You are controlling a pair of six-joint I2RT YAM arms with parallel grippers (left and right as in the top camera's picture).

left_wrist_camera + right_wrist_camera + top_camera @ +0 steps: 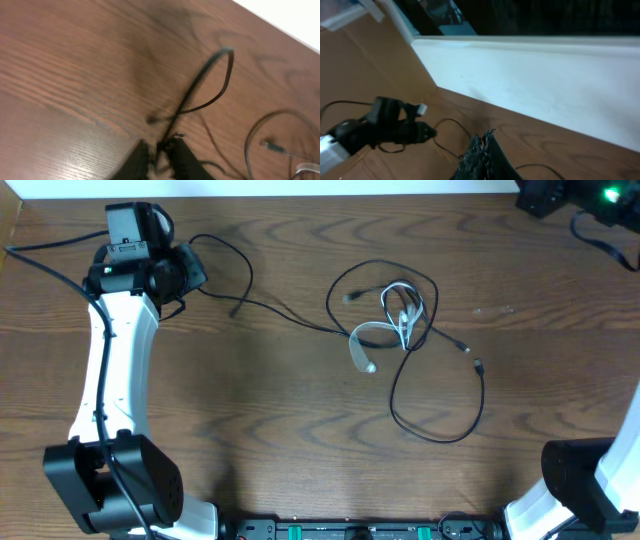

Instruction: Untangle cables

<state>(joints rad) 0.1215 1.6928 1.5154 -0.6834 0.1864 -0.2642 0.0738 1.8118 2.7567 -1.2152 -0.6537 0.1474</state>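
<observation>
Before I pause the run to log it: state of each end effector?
Left end effector: shut on a black cable.
Right end effector: shut, holding nothing.

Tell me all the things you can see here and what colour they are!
black cables: two, black; one runs from the left gripper to the tangle, one loops out of the tangle toward the robot's side.
white cable: one, white, in the tangle mid-table.
table: one, brown wood, under everything.
left arm: one, white and black, left side.
right arm: one, white and black, right side, only partly in view.
left gripper: one, black, shut on a black cable.
right gripper: one, black, fingers together, holding nothing.
</observation>
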